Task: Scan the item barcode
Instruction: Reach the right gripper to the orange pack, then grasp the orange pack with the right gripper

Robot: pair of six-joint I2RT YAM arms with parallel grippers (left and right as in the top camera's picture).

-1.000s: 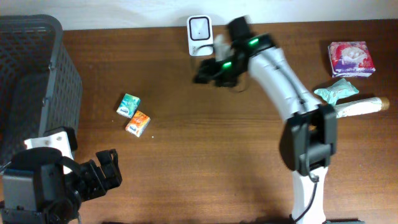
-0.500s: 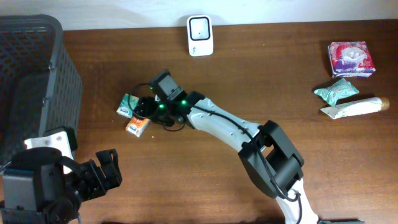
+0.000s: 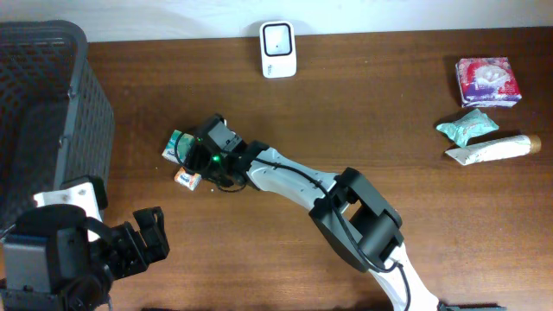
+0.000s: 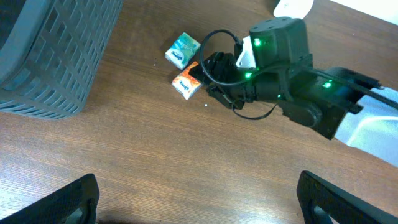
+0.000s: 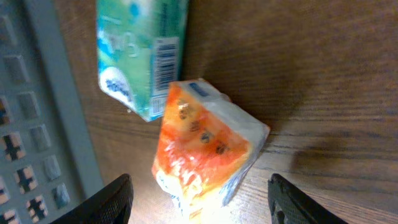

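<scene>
So, our right hand (image 5: 199, 186) hung over the orange packet (image 5: 202, 146), fingers (image 5: 115, 200) spread on either side and not clamped on it. That packet lay on the tabletop (image 5: 298, 74), touching the green packet (image 5: 140, 56) whose barcode showed, near the grey basket (image 3: 43, 104). Our left hand (image 4: 198, 186) sat wide open, holding nothing, well apart from both packets.

Overhead, mid-left: right gripper (image 3: 192, 168) covers part of orange packet (image 3: 184, 180); its lower end shows. At far left, basket (image 3: 52, 52) runs off frame edge. Right wrist cam: green packet (image 5: 143, 56) cropped at top, both fingers (image 5: 115, 199) cut off at btm; orange packet's print too blurred to read. Left wrist cam: white scanner (image 4: 292, 6) clipped at top right, face out of frame; left gripper (image 4: 202, 205) cropped to two finger ends at btm corners.
</scene>
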